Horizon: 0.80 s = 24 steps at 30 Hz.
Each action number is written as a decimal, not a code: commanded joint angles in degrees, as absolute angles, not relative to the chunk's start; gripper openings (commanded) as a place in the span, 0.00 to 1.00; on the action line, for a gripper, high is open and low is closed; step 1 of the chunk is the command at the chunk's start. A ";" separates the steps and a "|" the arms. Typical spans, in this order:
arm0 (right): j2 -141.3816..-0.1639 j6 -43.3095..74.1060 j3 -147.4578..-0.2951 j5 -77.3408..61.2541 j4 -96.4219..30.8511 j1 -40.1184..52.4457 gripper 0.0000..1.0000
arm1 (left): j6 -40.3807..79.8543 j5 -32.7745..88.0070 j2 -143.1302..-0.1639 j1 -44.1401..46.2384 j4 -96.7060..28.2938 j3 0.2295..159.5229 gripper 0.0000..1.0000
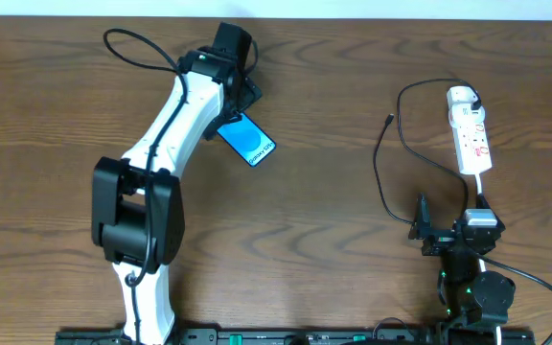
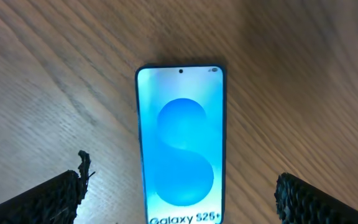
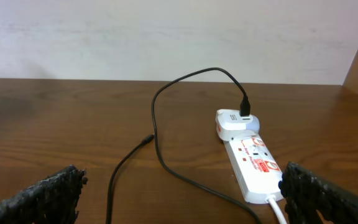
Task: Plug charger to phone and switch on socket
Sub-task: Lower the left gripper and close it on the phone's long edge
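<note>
Step in hand: the approach, with the phone not plugged in yet. The left gripper (image 2: 179, 200) hovers above the phone (image 2: 180, 149), jaws spread wide to either side of its lower end and gripping nothing; whether a finger touches it I cannot tell. The phone lies face up on the table (image 1: 333, 249), screen lit, well apart from the socket (image 1: 471, 134) at the right. The right gripper (image 3: 182, 190) is likewise spread and empty, facing the socket. The charger (image 3: 157, 121) runs from a white adapter at the socket's rounded end, and its free tip rests on the wood beside the strip. Judgement: the next move needs a pinch close behind that tip, then a carry to the phone's port. Hard to see: the phone's port edge is cut off in the left wrist view, the arm covers the phone's upper end from overhead, and the socket's switch is too small to read.
</note>
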State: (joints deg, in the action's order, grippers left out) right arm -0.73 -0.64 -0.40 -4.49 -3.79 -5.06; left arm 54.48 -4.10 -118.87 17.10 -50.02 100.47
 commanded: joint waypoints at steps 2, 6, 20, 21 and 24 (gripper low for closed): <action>-0.56 -0.93 -0.32 -4.67 -3.99 -4.80 0.99 | 57.34 -3.88 -121.21 17.37 -48.51 101.27 0.99; -0.56 -0.93 -0.32 -4.67 -4.01 -4.80 0.99 | 57.34 -3.88 -122.08 18.00 -47.00 101.27 0.99; -0.56 -0.93 -0.32 -4.67 -3.99 -4.80 0.99 | 59.55 -4.34 -126.08 19.05 -47.00 101.06 0.99; -0.56 -0.93 -0.32 -4.67 -4.01 -4.80 0.99 | 59.96 -4.40 -126.26 19.07 -47.03 101.06 0.99; -0.56 -0.93 -0.32 -4.67 -3.99 -4.80 0.99 | 61.36 -4.64 -127.04 19.07 -47.00 101.03 0.99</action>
State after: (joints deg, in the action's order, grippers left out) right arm -0.73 -0.64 -0.40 -4.49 -3.79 -5.06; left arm 59.40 -3.77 -125.82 18.98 -46.85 100.47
